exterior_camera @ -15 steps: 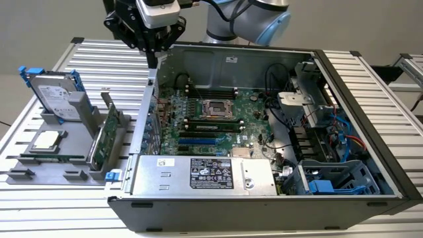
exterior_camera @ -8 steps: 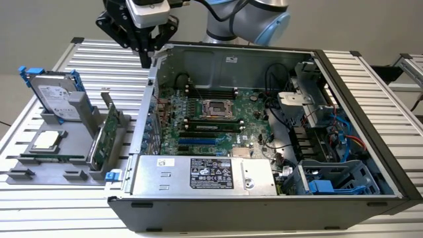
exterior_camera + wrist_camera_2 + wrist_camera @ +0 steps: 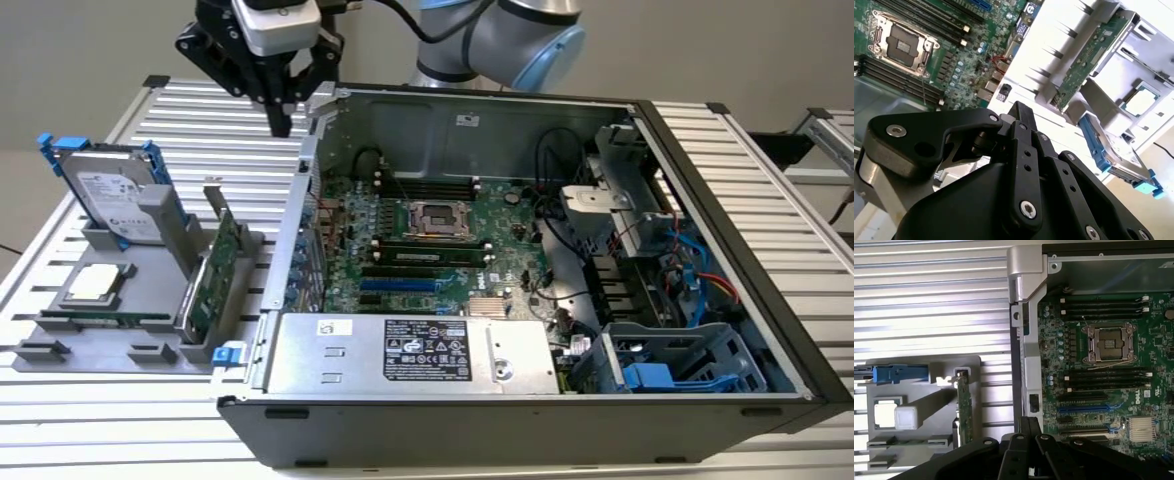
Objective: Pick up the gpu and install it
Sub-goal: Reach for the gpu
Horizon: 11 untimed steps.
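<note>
1. Gripper [image 3: 280, 122]: the fingers are pressed together with nothing between them. In the exterior view it points down over the slatted tabletop [image 3: 134, 425], well above it, between the grey holder [image 3: 150, 352] and the open computer case [image 3: 467, 440].
2. The gpu [image 3: 214, 272] stands on edge in a slot of the holder, on the side nearest the case and apart from the gripper. Both wrist views show it beyond the black fingers [image 3: 1029, 422], as a thin green strip [image 3: 964, 412] and as a tilted board [image 3: 1089, 55].
3. The holder also carries an upright hard drive [image 3: 114, 192] with blue rails and a flat processor chip [image 3: 96, 283].
4. The case lies open, exposing the motherboard [image 3: 510, 200]. A power supply [image 3: 400, 352] sits along its near wall.
</note>
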Motion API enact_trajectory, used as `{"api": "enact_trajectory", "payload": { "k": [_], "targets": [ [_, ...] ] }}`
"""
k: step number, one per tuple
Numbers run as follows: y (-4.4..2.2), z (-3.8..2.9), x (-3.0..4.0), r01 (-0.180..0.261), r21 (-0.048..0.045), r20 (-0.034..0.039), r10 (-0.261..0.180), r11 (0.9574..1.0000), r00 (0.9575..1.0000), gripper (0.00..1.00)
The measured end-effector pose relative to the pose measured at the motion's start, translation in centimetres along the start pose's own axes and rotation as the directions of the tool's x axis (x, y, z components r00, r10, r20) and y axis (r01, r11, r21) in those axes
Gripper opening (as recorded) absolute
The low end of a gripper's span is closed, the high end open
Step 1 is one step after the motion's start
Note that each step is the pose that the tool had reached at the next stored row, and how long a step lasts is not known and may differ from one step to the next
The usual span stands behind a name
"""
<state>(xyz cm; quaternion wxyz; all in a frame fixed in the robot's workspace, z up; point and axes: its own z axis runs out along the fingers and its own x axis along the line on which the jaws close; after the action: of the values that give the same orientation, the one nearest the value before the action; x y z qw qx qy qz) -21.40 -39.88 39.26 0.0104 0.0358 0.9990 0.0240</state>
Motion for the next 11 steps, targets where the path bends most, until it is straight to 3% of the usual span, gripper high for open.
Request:
{"api": "enact_trajectory", "payload": {
  "k": [11],
  "targets": [
    [-0.11, -0.03, 1.51, 0.000, 0.0000, 0.0000, 0.000, 1.0000, 1.0000, 0.00]
  ]
}}
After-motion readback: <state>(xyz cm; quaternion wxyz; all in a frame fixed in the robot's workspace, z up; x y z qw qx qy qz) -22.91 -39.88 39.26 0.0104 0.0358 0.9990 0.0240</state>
